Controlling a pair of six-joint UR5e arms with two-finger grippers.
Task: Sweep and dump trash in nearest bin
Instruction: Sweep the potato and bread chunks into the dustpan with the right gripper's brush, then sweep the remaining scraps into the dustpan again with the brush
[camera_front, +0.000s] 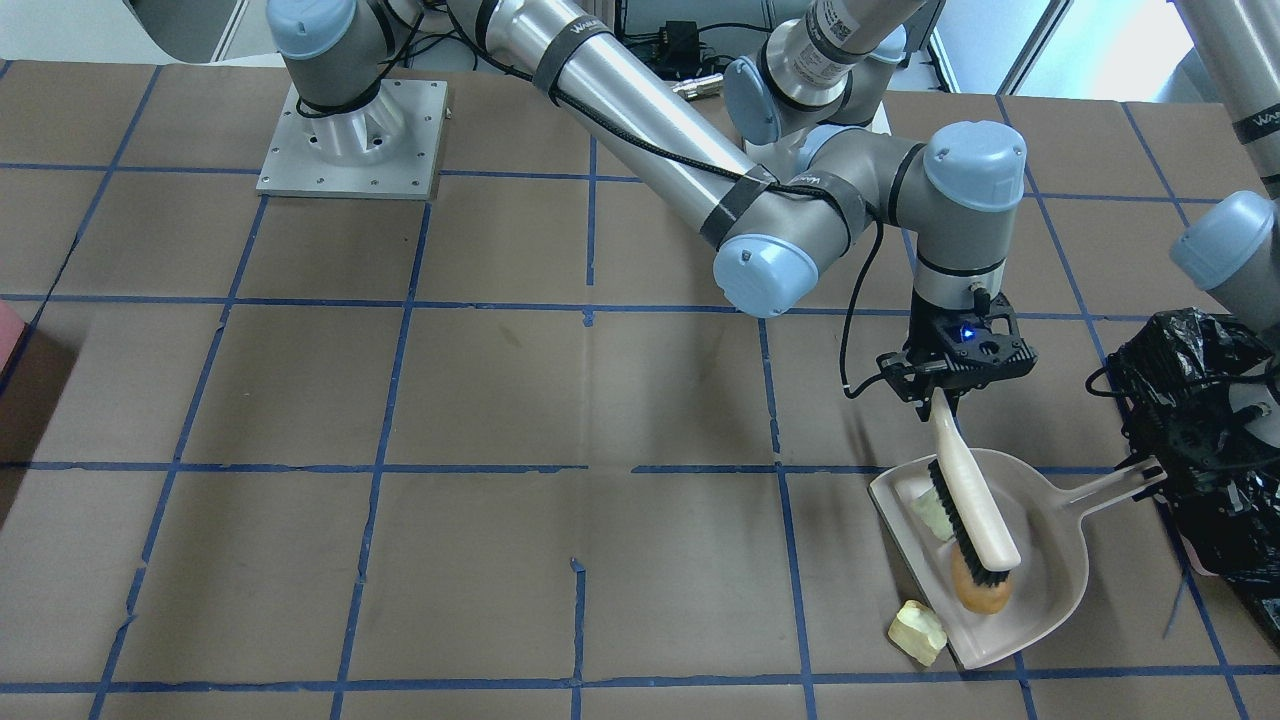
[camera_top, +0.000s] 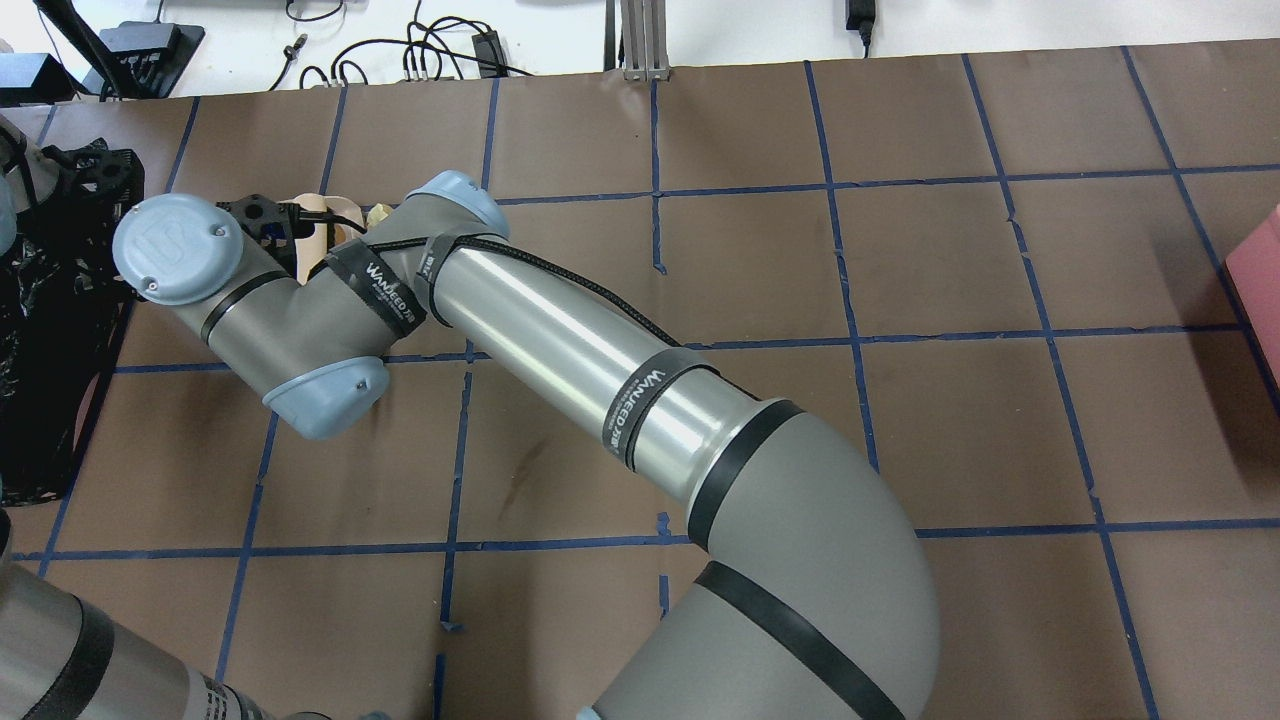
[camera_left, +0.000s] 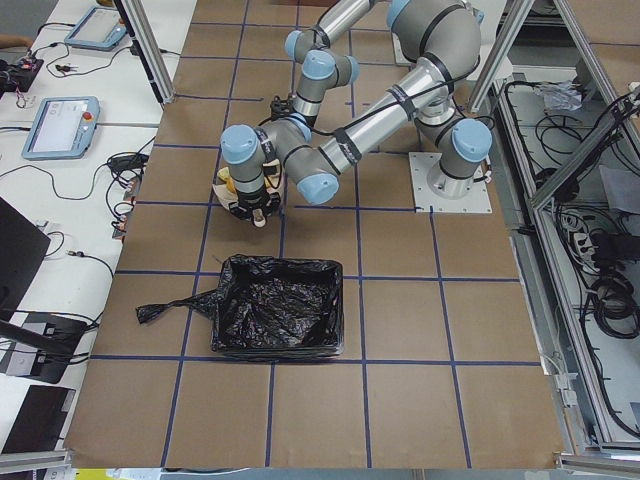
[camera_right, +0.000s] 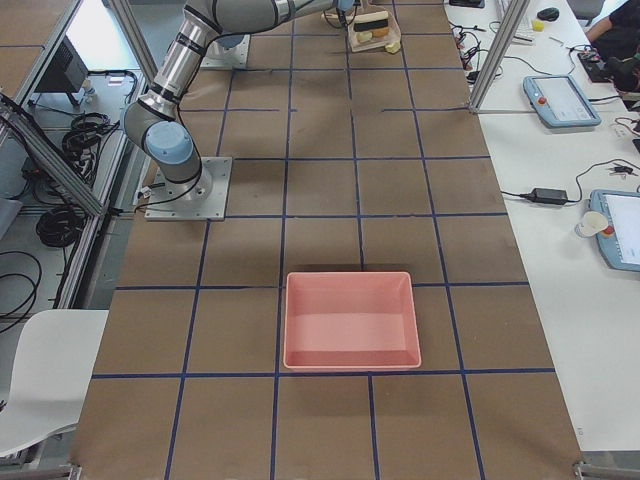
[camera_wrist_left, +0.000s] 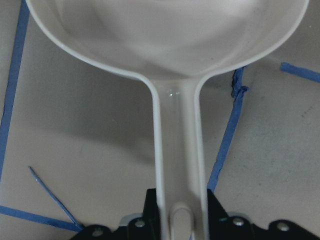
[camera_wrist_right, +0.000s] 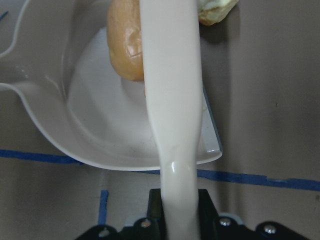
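From my console I see the right arm reaching across to the robot's left side of the surface (camera_front: 500, 400). The right gripper (camera_front: 945, 395) points down, its fingers (camera_wrist_right: 156, 207) clamped on the cream handle of the brush (camera_front: 978, 495). The brush slopes down into the dustpan (camera_front: 1050, 545), and the far end of its black bristles touches the golden-brown bread chunk (camera_front: 980, 595) lying in the pan near its open lip.

A pale yellow chunk (camera_front: 934, 518) sits inside the pan beside the bristles. A second pale yellow piece (camera_front: 918, 632) lies on the surface outside the pan, just beside the lip's corner; I cannot tell whether it touches it.

The left gripper (camera_wrist_left: 181, 222) has its fingers closed on the end of the dustpan's handle, as the left wrist view shows. The pan is tilted, its handle end held up off the surface, with its lip facing away from that gripper.

The bin (camera_left: 280, 268), lined with a crinkled black bag, stands at the robot's left end of the surface, just beside the pan's handle and the left gripper. In the front view that gripper is hard to pick out against the black plastic.

A pink tray (camera_right: 348, 277) sits well apart, toward the other end of the surface.
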